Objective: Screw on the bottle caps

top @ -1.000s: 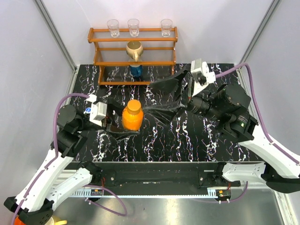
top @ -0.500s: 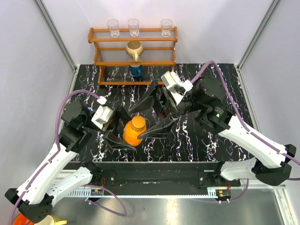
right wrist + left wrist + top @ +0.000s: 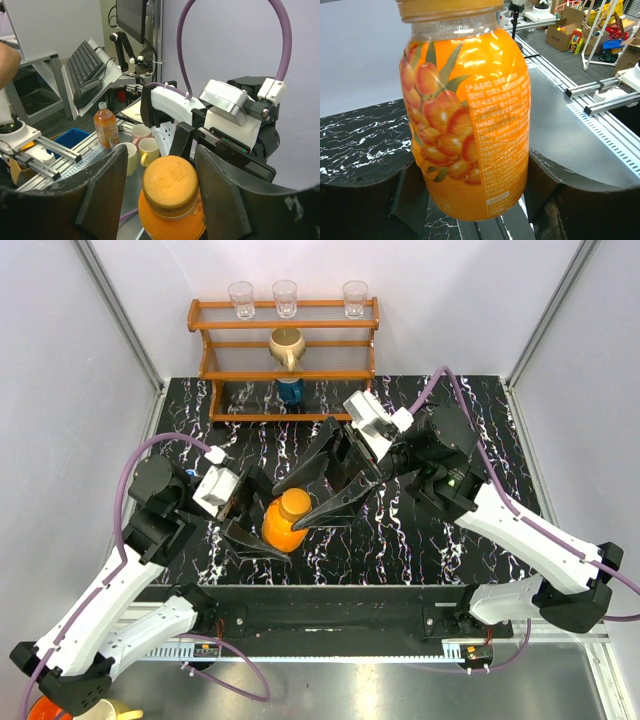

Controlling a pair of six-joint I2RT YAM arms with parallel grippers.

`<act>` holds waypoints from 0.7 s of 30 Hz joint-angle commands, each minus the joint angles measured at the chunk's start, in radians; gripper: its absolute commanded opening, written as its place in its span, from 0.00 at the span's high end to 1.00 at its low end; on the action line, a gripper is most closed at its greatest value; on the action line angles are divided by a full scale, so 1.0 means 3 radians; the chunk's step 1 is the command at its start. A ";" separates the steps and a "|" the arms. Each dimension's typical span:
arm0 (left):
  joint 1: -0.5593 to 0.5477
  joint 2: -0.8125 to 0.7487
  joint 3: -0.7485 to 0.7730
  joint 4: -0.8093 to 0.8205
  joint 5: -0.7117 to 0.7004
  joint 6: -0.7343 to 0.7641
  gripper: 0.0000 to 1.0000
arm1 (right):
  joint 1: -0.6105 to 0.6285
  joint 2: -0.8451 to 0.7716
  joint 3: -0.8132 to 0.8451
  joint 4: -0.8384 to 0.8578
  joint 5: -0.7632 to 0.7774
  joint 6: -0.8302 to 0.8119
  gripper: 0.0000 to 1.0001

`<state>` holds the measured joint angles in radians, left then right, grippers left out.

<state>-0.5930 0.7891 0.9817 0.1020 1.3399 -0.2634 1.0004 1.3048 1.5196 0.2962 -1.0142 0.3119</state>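
An orange juice bottle (image 3: 281, 528) leans over the black marbled table, and my left gripper (image 3: 262, 522) is shut on its lower body. In the left wrist view the dark fingers (image 3: 546, 186) press both sides of the bottle (image 3: 470, 115). The orange bottle cap (image 3: 293, 501) sits on the neck. My right gripper (image 3: 292, 504) reaches in from the right and straddles that cap. Seen from the right wrist, the cap (image 3: 171, 186) lies between the two pads (image 3: 107, 192), with a gap still showing on the left side.
A wooden rack (image 3: 285, 372) stands at the back with three clear glasses (image 3: 285, 296) on top, a gold mug (image 3: 287, 343) in the middle and a dark blue container (image 3: 290, 390) below. Grey walls close in both sides.
My right arm swung in from the right rear to the bottle top and its jaws narrowed round the cap. My left arm shifted the bottle toward the front and tilted it.
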 commanded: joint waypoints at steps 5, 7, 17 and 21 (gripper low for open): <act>0.0003 -0.0043 0.0113 0.0258 -0.0074 0.0004 0.86 | -0.0047 -0.0085 -0.0126 0.0235 0.0092 0.0121 0.28; 0.0003 -0.0048 0.0097 0.0258 -0.0069 0.0004 0.86 | -0.0052 -0.0080 -0.0121 0.0240 0.0113 0.0126 0.28; 0.0013 -0.0104 0.0010 0.0258 -0.0105 0.0029 0.87 | -0.0088 -0.0085 -0.0136 0.0429 0.0134 0.0229 0.34; 0.0023 -0.0114 0.0010 0.0258 -0.0120 0.0024 0.87 | -0.0093 -0.0070 -0.0126 0.0480 0.0113 0.0269 0.35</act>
<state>-0.5926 0.7670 0.9810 0.1188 1.3235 -0.2634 0.9852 1.3025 1.4780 0.3801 -1.0035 0.3672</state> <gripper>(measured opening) 0.657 0.661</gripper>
